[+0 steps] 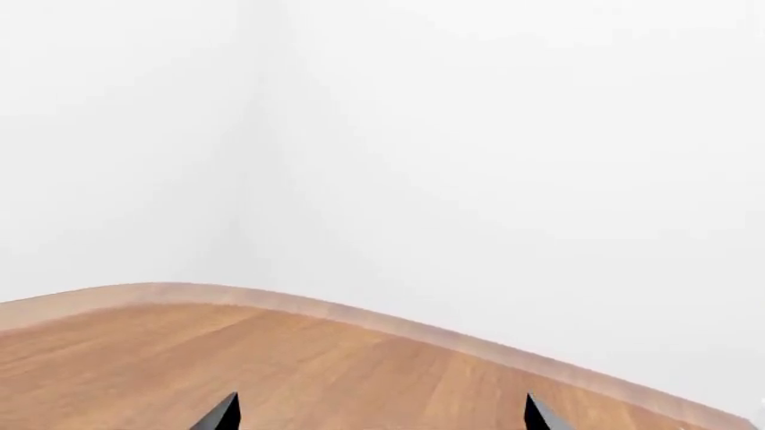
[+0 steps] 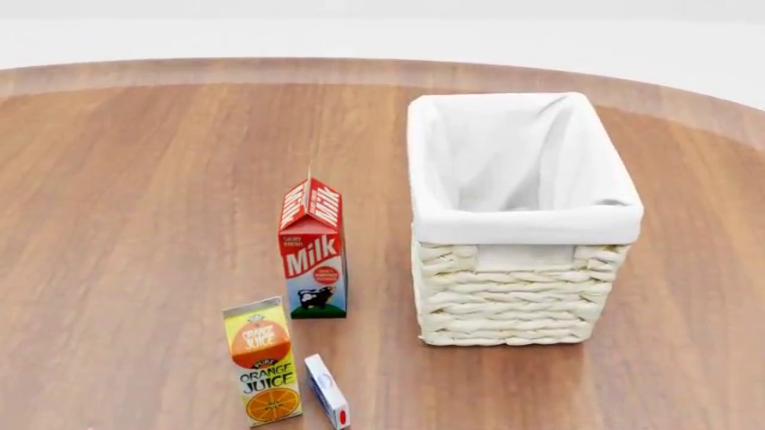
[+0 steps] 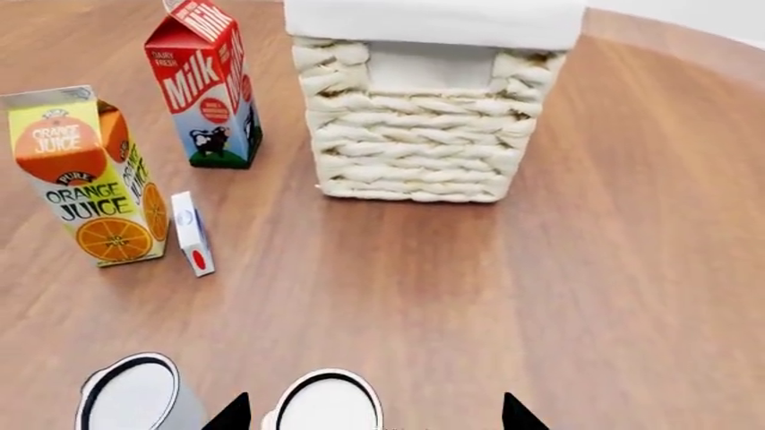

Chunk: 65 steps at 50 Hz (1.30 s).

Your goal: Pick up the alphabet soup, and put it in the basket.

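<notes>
The basket [image 2: 508,296], cream wicker with a white cloth lining, stands at the table's right of centre and looks empty; it also shows in the right wrist view [image 3: 413,134]. Two cans with flat white tops show only in the right wrist view. One can [image 3: 325,405] lies between the tips of my right gripper [image 3: 373,416], which is open and apart from it. The other can [image 3: 129,394] stands just outside the gripper. Both labels are hidden, so I cannot tell which is the alphabet soup. My left gripper [image 1: 380,416] is open and empty over bare wood. Neither gripper shows in the head view.
A red milk carton [image 2: 313,251], an orange juice carton [image 2: 263,363] and a small white box [image 2: 326,392] stand left of the basket. All three also show in the right wrist view. The round table's edge [image 1: 395,324] lies beyond the left gripper, with white walls behind.
</notes>
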Available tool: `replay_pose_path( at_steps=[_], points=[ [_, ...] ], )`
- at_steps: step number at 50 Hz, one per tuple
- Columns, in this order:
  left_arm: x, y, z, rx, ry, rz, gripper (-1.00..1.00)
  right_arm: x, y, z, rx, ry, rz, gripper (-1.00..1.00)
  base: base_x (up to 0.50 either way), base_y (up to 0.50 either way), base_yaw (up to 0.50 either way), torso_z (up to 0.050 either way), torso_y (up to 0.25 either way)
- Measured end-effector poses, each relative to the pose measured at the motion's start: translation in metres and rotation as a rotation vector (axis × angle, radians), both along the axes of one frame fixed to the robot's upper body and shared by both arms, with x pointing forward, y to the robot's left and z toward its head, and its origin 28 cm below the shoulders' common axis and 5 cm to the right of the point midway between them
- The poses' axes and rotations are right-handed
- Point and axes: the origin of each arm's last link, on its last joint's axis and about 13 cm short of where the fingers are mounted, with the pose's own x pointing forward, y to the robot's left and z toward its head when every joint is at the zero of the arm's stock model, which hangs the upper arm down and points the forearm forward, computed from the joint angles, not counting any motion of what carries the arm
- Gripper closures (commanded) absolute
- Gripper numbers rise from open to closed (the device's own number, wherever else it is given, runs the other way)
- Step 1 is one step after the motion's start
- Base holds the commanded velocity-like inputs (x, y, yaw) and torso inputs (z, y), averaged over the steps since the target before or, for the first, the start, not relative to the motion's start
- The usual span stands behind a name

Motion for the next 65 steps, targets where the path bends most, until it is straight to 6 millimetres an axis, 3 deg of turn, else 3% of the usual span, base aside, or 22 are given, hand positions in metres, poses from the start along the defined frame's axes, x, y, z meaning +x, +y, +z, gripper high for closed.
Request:
replay_pose_path(
  at_steps=[65],
  points=[
    [-0.004, -0.002, 0.003, -0.005, -0.008, -0.004, -1.00, 0.028, 0.001, -0.027, -0.034, 0.096, 0.071, -1.00, 0.00, 0.00, 0.00, 0.000, 0.000]
  ],
)
